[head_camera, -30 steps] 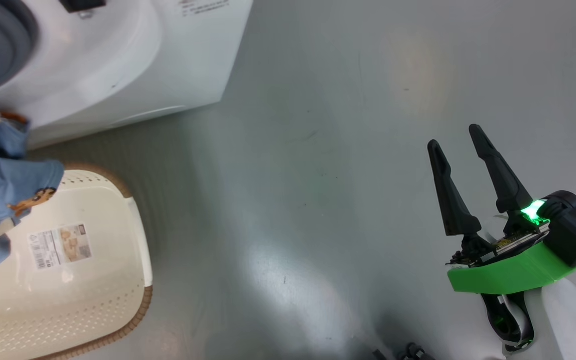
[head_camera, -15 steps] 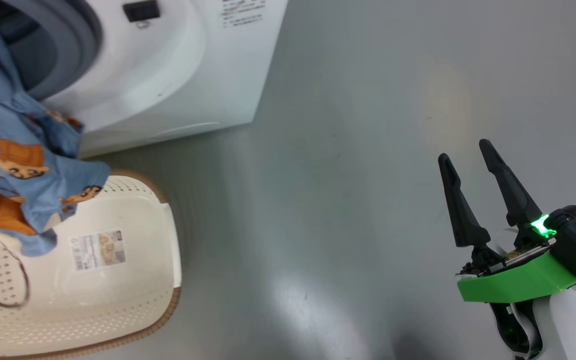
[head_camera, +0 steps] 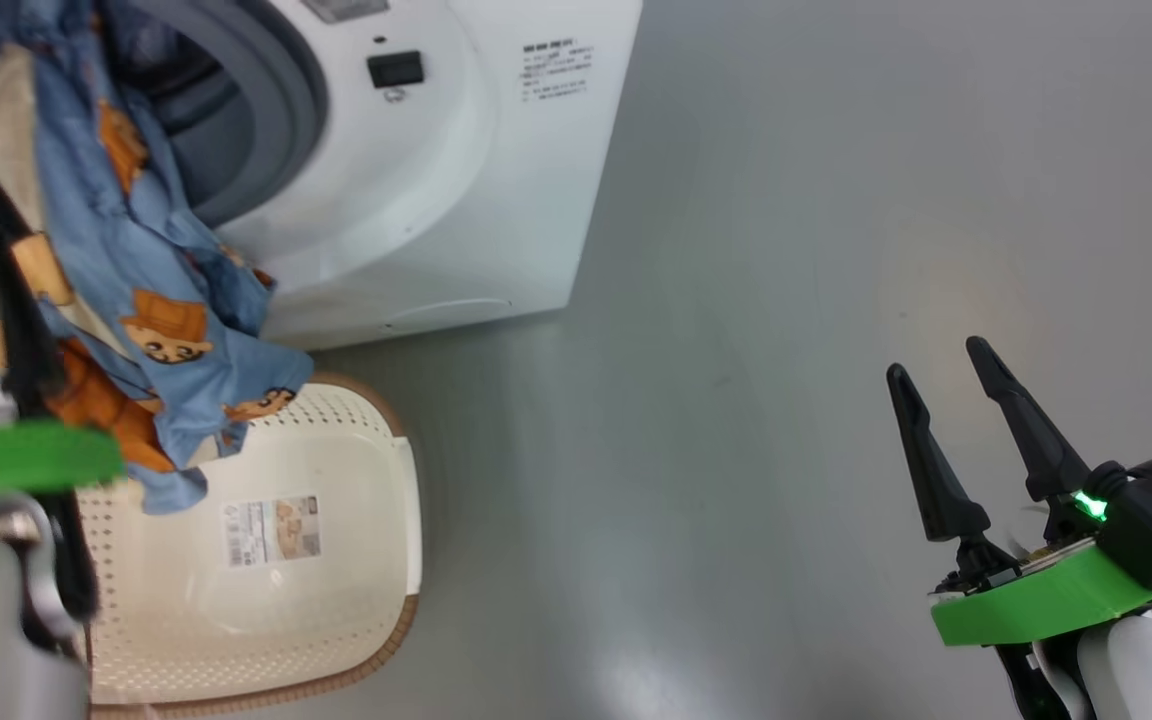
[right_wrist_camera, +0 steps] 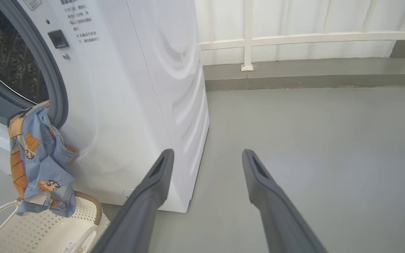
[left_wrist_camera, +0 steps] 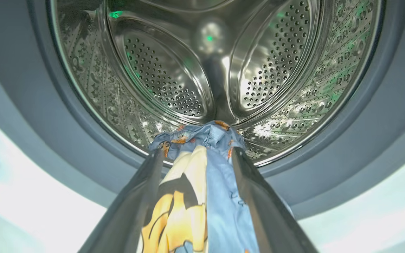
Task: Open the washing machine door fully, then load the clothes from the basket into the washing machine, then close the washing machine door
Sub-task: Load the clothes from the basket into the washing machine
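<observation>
Since the load is hung from the drum opening on the robot's left side, the deciding relation is found there. The left gripper (left_wrist_camera: 195, 151) is seen with its two long dark fingers spread wide, and a thick wad of the light blue printed fabric clothes (left_wrist_camera: 220, 196) is hung loose beyond them. In the left wrist view the perforated steel drum (left_wrist_camera: 174, 80), ringed by the grey rubber gasket (left_wrist_camera: 47, 123), is found straight ahead along the fingers. Whether the lower lip has been crossed by the fingers cannot be told.

The garment's long axis is hung downward from the drum opening. Its loose end is dangled over the cream-white perforated plastic basket (head_camera: 336, 440), which is set just in front of the big white boxy washing machine (head_camera: 496, 180). A forward push into the drum is judged to be called for, with the hanging tail lifted over the gasket.

Further right, across the grey floor (head_camera: 736, 400), the right gripper (head_camera: 937, 358) is held well apart from the machine, its fingers spread with nothing between them. The left arm is plainly the nearer one.
</observation>
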You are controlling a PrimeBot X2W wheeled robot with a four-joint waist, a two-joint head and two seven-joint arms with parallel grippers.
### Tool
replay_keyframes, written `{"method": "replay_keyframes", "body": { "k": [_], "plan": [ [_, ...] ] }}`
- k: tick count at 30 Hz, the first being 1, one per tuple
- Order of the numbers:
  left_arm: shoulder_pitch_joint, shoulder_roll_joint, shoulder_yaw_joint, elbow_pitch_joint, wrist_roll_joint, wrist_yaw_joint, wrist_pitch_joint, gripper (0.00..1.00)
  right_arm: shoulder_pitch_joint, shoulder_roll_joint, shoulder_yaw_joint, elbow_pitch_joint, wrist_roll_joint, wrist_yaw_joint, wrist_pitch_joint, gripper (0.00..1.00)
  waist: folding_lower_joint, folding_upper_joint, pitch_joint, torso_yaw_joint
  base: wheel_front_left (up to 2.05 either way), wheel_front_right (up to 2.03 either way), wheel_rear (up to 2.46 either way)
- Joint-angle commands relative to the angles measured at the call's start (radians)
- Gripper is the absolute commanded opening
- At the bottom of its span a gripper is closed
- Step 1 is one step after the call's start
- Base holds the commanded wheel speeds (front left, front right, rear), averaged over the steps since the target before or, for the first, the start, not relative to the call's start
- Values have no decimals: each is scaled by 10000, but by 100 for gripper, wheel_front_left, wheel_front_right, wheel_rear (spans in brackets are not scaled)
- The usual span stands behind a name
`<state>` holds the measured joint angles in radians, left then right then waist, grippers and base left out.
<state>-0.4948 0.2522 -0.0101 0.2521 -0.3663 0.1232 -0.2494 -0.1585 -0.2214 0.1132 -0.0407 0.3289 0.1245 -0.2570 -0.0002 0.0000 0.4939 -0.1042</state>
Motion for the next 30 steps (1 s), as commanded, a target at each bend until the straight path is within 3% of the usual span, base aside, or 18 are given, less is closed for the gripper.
{"method": "replay_keyframes", "body": {
  "k": [1,8,12,30],
  "plan": [
    [553,293,258,-584,105,153,-66,100,312,-163,176,-162,-168,62,-48,100,2,0,-408,228,0,0,0],
    [3113,-371,12,-2305,337,679,-96,100,648,-297,128,-43,-246,62,-48,100,2,0,-1086,399,0,0,0],
    [3887,-605,-344,-2707,438,746,-51,100,855,-390,114,36,-269,62,-48,100,2,0,-1415,511,0,0,0],
    [5238,-1030,-1198,-2353,272,573,167,100,1500,-474,335,294,-317,62,-48,100,2,0,-2572,641,0,0,0]
  ]
}}
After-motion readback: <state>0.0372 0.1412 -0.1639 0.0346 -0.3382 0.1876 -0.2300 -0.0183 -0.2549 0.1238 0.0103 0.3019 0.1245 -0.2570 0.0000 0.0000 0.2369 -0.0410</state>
